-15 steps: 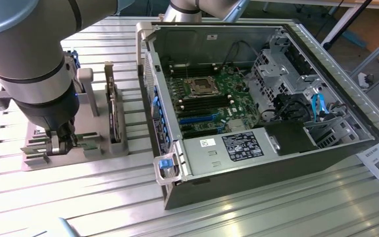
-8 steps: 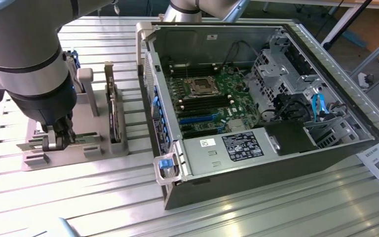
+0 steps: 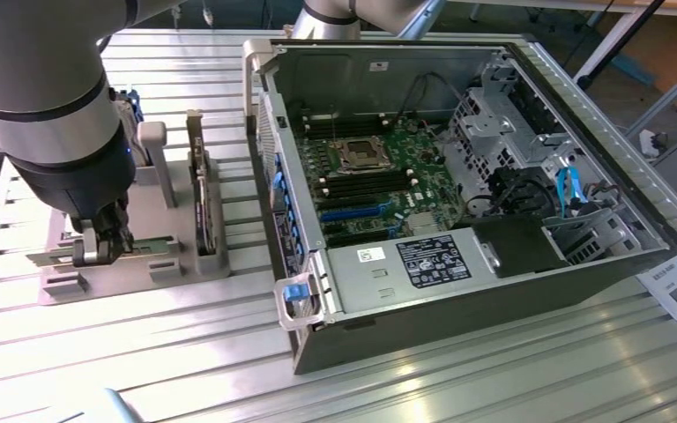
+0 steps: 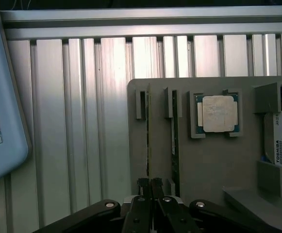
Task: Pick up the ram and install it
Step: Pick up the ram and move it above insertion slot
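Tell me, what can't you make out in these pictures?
Ram: wrist view, edge-on in the grey holder, chips hidden.
Hard drive: wrist view, cut off by the picture's edge.
Motherboard's memory slots: exterior view, too small to tell whether filled.
Light blue object: wrist view, cut off; unidentifiable.

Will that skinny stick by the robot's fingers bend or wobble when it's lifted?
Probably stays stiff: the ram is a thin flat board standing on edge in its gray holder. Likely light, being so slim. It may tip sideways if gripped off-centre, as the end effector seems to pinch only its narrow edge.
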Action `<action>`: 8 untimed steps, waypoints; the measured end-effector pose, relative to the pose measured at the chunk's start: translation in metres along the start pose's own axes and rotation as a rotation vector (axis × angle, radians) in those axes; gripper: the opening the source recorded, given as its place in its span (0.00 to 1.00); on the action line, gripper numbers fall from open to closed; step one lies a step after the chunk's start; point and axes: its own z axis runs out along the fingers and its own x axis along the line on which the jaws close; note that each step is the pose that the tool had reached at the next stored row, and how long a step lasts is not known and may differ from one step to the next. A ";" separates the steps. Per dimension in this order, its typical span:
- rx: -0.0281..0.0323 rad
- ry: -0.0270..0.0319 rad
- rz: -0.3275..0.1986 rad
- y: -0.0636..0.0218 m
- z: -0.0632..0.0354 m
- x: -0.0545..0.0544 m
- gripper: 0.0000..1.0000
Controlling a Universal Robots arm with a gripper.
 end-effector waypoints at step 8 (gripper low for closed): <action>-0.0007 0.0006 -0.015 0.0000 0.0000 0.000 0.12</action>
